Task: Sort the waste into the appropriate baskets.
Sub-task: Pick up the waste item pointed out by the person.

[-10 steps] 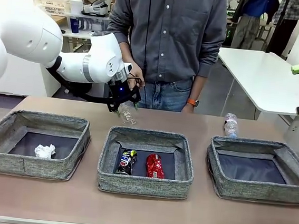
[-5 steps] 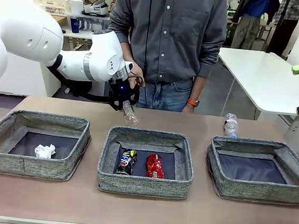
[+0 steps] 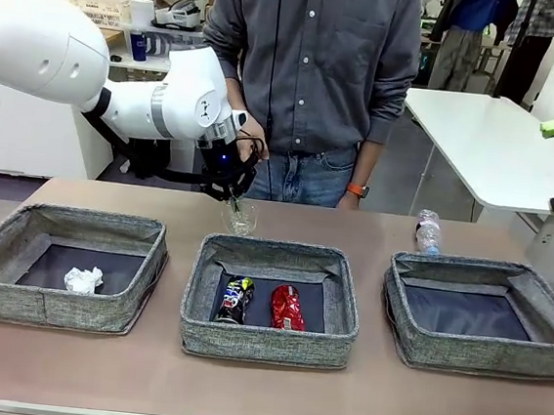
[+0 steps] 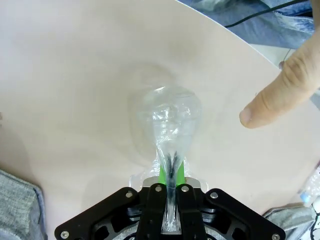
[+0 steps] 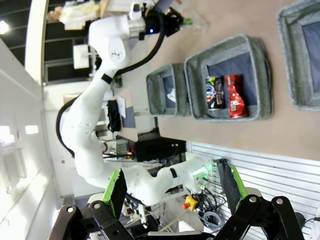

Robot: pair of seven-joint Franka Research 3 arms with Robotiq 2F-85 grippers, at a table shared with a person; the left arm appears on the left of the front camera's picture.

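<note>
Lower centre: two cans point(image 3: 287, 308) lie in the middle basket point(image 3: 266, 343). Just behind, mid-frame, left jaws clamped on squashed bottle point(image 3: 240, 220) above counter point(image 3: 353, 230); right jaws wide, empty. Risk: thin plastic slips, drops in with cans.

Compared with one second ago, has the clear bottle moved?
Yes. The clear plastic bottle, pinched by the left pincer, swung from tilted to nearly upright, edging slightly right along the middle basket's far rim.
</note>
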